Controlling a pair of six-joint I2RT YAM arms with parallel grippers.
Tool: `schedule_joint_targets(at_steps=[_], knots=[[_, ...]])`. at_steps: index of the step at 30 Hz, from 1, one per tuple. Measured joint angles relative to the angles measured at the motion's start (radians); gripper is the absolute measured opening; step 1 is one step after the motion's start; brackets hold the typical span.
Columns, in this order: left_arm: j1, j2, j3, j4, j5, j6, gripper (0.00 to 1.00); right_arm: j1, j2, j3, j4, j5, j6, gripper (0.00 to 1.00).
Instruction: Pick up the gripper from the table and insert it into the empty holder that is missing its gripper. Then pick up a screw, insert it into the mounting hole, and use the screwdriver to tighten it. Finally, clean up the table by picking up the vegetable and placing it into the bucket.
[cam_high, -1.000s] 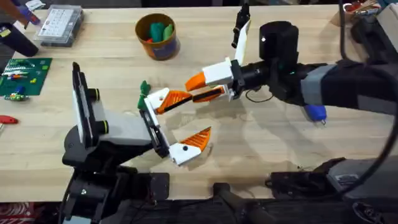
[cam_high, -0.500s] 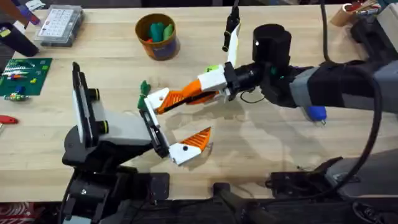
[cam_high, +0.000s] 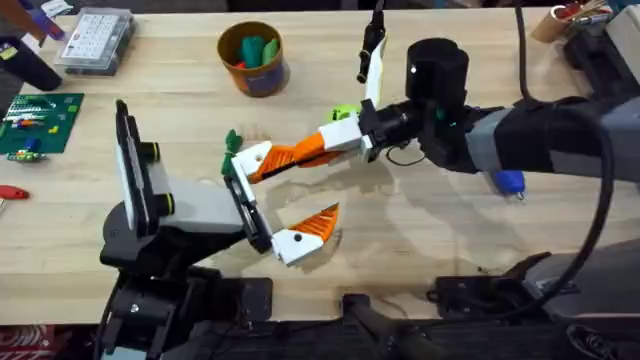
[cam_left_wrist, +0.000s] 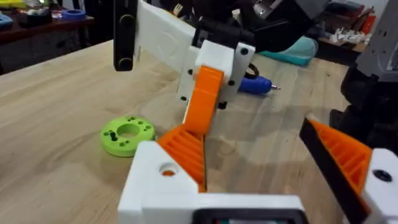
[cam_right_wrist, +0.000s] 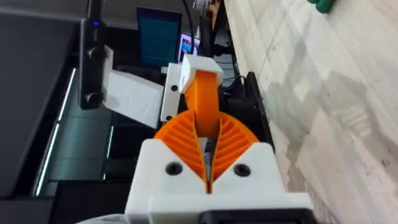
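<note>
Right gripper (cam_high: 322, 146) has its orange fingers (cam_right_wrist: 231, 142) pinched on the gripper (cam_high: 283, 157), whose white base block sits at the upper end of the holder (cam_high: 246, 208). Left gripper (cam_high: 292, 200) fingers are spread wide, one mounted at the lower end well above the desk (cam_high: 420, 230). Vegetable (cam_high: 232, 139) lies just beside the holder; bucket (cam_high: 253, 59) stands well apart, screwdriver (cam_high: 507, 181) under the right arm.

no readable text, labels, brands, numbers or signs can be made out on anything here.
</note>
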Motion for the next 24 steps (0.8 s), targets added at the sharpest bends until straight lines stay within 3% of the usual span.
schedule_joint_targets(at_steps=[16, 24], knots=[[0.005, 0.0, 0.0, 0.0, -0.019, -0.002, 0.987, 0.017, -0.001, 0.002, 0.01, 0.062, 0.017, 0.009], [0.016, 0.0, 0.0, 0.004, -0.056, 0.003, 0.987, 0.04, 0.002, 0.063, -0.064, 0.111, 0.026, 0.009]])
